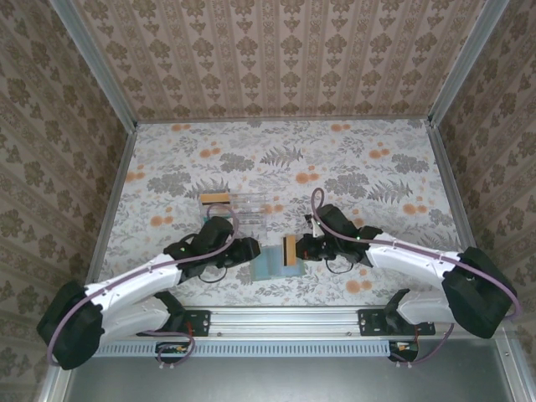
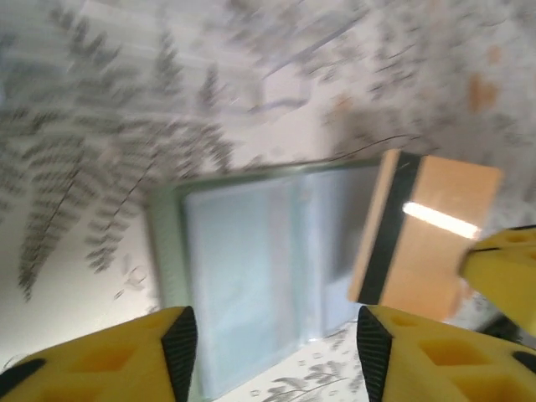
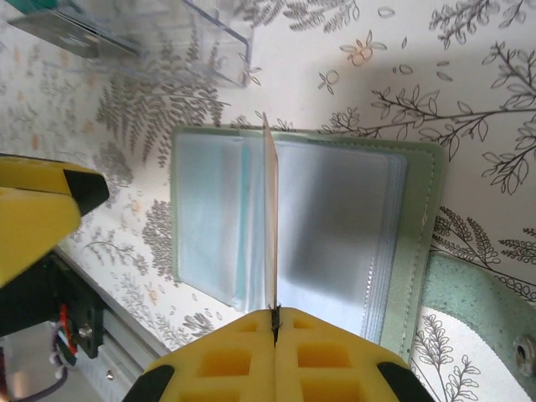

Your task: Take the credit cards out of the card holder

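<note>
Lying open on the tabletop [image 1: 377, 176] near its near edge, the card holder [image 1: 270, 266] sits between the left pincer [image 1: 254, 249] and right pincer [image 1: 297, 249]. Left wrist: left pincer [image 2: 272, 347] spread over the card holder. Right wrist: right pincer [image 3: 275, 322] pinching an upright tan credit card [image 3: 270, 218] above the card holder's fold.

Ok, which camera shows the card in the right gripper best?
Left wrist: it faces the card flat, tan with a dark stripe, though blurred. Right wrist sees it edge-on, a thin line clamped in the shut right gripper. Top external shows it small, over the card holder.
</note>
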Controlling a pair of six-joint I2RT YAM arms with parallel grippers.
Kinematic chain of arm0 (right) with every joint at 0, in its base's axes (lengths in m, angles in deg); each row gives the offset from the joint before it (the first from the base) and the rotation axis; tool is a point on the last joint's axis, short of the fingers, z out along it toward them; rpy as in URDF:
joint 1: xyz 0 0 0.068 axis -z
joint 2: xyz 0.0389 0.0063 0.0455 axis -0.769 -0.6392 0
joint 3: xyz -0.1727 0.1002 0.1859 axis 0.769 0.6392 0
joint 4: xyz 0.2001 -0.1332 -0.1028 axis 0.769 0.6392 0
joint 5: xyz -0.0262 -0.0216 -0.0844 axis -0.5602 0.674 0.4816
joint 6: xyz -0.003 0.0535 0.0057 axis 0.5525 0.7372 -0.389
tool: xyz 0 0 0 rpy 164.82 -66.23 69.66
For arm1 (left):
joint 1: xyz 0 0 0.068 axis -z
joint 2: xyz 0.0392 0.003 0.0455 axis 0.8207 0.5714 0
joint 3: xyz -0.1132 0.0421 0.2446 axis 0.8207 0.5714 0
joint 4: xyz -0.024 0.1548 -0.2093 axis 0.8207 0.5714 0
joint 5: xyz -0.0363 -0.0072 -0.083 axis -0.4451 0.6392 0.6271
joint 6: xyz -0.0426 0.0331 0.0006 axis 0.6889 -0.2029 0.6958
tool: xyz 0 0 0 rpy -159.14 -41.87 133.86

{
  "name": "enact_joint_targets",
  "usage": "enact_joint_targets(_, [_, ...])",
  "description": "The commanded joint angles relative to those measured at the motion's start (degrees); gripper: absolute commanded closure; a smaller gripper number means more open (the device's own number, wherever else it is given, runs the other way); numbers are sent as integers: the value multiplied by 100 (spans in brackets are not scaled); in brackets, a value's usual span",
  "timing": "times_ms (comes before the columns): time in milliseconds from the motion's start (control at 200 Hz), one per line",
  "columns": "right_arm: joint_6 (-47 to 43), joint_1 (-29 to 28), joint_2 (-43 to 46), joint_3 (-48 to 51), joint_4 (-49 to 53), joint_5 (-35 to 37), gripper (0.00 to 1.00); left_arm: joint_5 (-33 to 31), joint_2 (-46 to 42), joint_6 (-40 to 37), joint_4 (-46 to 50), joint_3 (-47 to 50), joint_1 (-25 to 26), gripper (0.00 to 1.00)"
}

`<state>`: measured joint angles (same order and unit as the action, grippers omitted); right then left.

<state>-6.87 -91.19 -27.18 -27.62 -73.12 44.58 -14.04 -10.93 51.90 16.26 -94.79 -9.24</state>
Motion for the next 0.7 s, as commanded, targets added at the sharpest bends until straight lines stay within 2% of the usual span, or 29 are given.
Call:
enact_joint_targets(0, [37, 140, 308, 97, -114, -317, 100, 327, -331, 275, -820, 29, -192, 37])
enact_joint_targets(75, [107, 215, 463, 117, -270, -443, 100, 474, -421, 390, -1108, 85, -314, 35])
enact_joint_targets(245, [311, 424, 585, 151, -766, -946, 100, 807, -283, 652, -1952, 241, -416, 44])
enact_joint_targets(365, [558, 584, 505, 178, -1318, -1352, 100, 1056, 49, 799, -2548, 221, -446, 45])
enact_joint_targets(510, [747, 675, 275, 120, -1813, -1729, 100, 1357, 466, 801, -2753, 30, -446, 47])
enact_joint_targets(695, [800, 674, 90, 46, -2022, -1962, 100, 1444, 676, 837, -2986, -49, -451, 50])
